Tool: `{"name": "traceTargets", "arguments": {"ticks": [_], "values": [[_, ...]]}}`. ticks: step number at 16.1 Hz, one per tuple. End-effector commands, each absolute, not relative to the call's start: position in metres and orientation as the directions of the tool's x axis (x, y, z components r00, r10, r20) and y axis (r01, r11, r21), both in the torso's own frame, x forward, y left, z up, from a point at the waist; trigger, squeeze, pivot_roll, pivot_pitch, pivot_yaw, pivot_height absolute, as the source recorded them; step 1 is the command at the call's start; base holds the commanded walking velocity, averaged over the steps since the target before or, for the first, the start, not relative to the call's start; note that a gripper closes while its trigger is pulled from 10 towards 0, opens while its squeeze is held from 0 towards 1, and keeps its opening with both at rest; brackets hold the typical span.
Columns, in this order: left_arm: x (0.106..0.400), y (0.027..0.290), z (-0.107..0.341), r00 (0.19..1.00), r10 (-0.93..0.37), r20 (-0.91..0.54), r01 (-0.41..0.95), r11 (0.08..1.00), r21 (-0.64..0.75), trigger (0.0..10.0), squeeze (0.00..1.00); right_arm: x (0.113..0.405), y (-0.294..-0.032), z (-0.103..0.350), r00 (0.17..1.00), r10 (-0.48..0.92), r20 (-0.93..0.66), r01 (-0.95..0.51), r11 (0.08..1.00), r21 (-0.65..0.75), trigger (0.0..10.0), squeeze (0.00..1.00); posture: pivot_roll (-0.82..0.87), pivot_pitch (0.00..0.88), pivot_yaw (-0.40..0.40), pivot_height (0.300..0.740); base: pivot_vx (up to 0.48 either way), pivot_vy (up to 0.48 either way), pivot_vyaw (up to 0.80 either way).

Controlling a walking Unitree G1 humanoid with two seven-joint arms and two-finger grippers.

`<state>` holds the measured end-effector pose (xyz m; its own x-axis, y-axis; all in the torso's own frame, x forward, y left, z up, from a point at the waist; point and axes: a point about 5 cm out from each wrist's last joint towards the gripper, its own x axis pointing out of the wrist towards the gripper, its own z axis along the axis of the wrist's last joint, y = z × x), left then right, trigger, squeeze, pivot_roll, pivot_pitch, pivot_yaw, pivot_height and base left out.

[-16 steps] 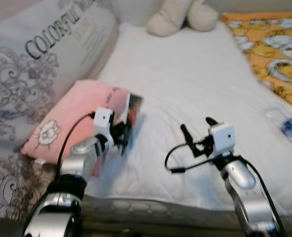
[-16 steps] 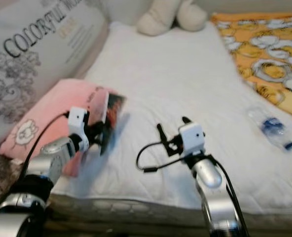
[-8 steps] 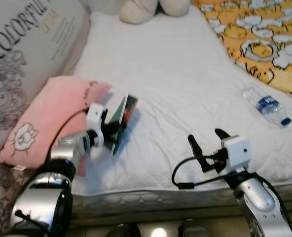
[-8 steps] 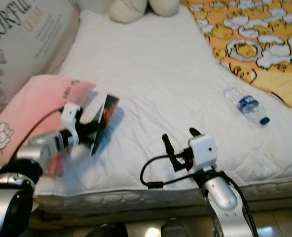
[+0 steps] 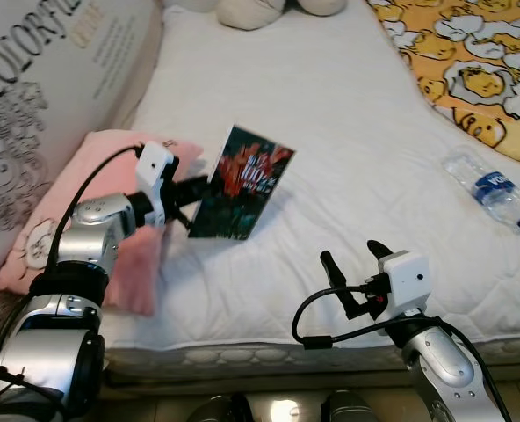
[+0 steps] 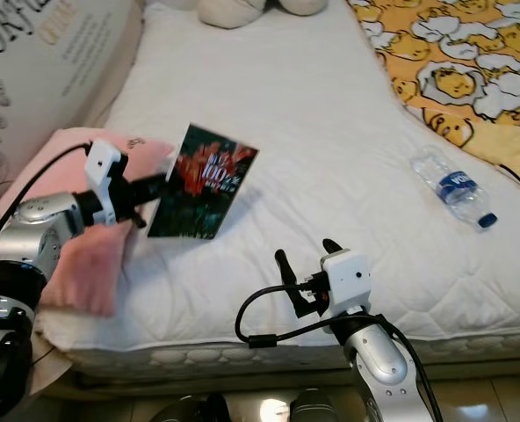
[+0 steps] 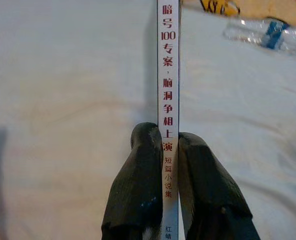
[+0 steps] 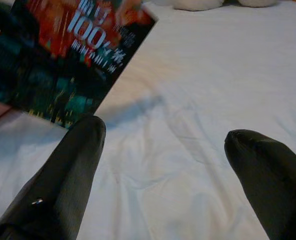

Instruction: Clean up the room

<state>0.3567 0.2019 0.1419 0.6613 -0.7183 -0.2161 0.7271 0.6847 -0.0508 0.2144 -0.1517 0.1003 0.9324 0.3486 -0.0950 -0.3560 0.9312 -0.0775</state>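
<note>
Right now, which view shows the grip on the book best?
The left wrist view: the left gripper has both fingers pinching the book at its spine. The eye views show its cover held above the bed; the right wrist view shows the cover, blurred.

A book [image 5: 241, 182] hung above the mattress [image 5: 330, 132], right of a pillow [image 5: 119, 220]; a water bottle [image 5: 488, 189] lay far right, before the blanket [image 5: 471, 61].

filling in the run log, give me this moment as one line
left pincer: shut on book, held above white mattress | right pincer: open, hovering at bed edge | water bottle: lying on mattress | pink pillow: beside book
</note>
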Motion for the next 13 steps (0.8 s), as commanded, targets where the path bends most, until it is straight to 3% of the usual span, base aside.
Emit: {"name": "traceTargets", "arguments": {"ticks": [1,3,6,7,10,13], "values": [[0.355,0.213,0.142,0.655,-0.721,-0.228,0.722,0.686,-0.094,10.0,0.00,0.211,-0.152,0.102,0.931,0.352,-0.101,-0.360,0.930,-0.072,10.0,0.00,-0.29,0.103,0.155,0.740,0.000,0.000,0.00],[0.347,0.225,0.115,0.669,-0.668,-0.325,0.647,0.739,-0.188,10.0,0.00,0.207,-0.152,0.100,0.926,0.358,-0.118,-0.367,0.927,-0.072,10.0,0.00,-0.30,0.116,0.151,0.740,0.000,0.000,0.00],[0.341,0.232,0.097,0.690,-0.590,-0.419,0.595,0.792,-0.137,10.0,0.00,0.206,-0.153,0.100,0.924,0.360,-0.126,-0.370,0.926,-0.072,10.0,0.00,-0.30,0.126,0.144,0.740,0.000,0.000,0.00],[0.343,0.233,0.095,0.730,-0.524,-0.438,0.577,0.817,-0.016,10.0,0.00,0.207,-0.153,0.100,0.923,0.362,-0.129,-0.373,0.925,-0.073,10.0,0.00,-0.30,0.133,0.139,0.740,0.000,0.000,0.00],[0.344,0.229,0.085,0.713,-0.404,-0.573,0.631,0.725,0.275,10.0,0.00,0.206,-0.150,0.101,0.913,0.383,-0.141,-0.396,0.915,-0.075,10.0,0.00,-0.30,0.155,0.126,0.740,0.000,0.000,0.00],[0.347,0.236,0.087,0.733,-0.309,-0.606,0.612,0.689,0.389,10.0,0.00,0.202,-0.153,0.102,0.913,0.380,-0.148,-0.394,0.916,-0.078,10.0,0.00,-0.31,0.168,0.126,0.740,0.000,0.000,0.00]]}}
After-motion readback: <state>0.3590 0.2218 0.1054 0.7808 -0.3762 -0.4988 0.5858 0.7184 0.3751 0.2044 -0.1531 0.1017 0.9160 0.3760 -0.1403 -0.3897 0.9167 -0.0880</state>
